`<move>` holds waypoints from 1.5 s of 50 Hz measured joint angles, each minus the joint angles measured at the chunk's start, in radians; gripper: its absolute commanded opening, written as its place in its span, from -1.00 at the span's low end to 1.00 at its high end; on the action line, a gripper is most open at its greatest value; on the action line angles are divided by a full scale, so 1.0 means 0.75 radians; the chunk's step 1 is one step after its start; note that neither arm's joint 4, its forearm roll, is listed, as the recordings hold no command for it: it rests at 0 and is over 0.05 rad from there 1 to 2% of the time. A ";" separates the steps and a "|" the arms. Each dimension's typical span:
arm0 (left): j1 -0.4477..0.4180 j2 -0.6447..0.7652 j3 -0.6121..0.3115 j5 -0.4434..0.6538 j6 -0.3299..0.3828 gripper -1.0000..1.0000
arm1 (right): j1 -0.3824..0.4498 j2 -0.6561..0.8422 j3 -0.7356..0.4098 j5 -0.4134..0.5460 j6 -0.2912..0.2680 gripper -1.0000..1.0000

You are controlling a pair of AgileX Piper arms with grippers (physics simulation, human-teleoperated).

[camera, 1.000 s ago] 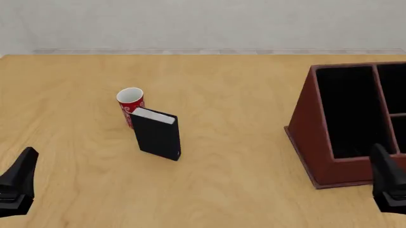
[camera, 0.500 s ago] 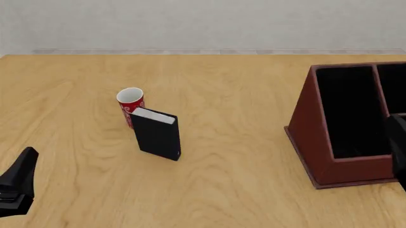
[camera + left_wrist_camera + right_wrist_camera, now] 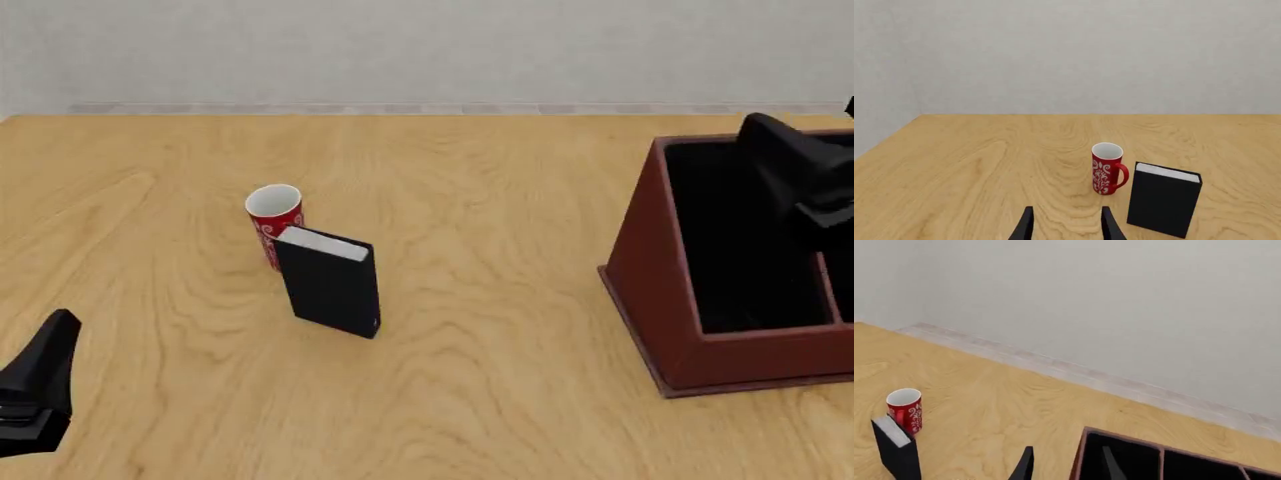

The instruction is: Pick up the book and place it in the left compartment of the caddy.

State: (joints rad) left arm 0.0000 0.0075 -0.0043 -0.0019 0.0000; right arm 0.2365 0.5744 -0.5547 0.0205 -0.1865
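Standing upright mid-table just beside the mug (image 3: 275, 222), well apart from the caddy (image 3: 674, 300), the book (image 3: 331, 284) looks stiff, light and tippable, best pinched across its thin covers near the top; both grippers (image 3: 1066, 227) (image 3: 1066, 466) parted, empty.

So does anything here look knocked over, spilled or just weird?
Nothing stands out. The book stands upright on the table, right beside the upright red mug; whether they touch is unclear. The caddy sits level on the right, and its left compartment looks empty. Neither claw holds anything.
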 measured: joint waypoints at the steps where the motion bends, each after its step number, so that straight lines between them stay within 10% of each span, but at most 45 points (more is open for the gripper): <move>1: 0.000 0.000 0.000 0.000 0.000 1.00 | 0.011 0.023 -0.023 0.008 -0.007 1.00; 43: 0.000 0.000 0.000 0.000 0.000 1.00 | 0.372 0.795 -0.842 0.380 -0.246 1.00; 75: 0.000 0.000 0.000 0.000 0.000 1.00 | 0.583 1.058 -1.083 0.435 -0.249 1.00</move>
State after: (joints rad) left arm 0.0000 0.0075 -0.0043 -0.0019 0.0000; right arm 0.6737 1.3683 -1.3672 0.3470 -0.3734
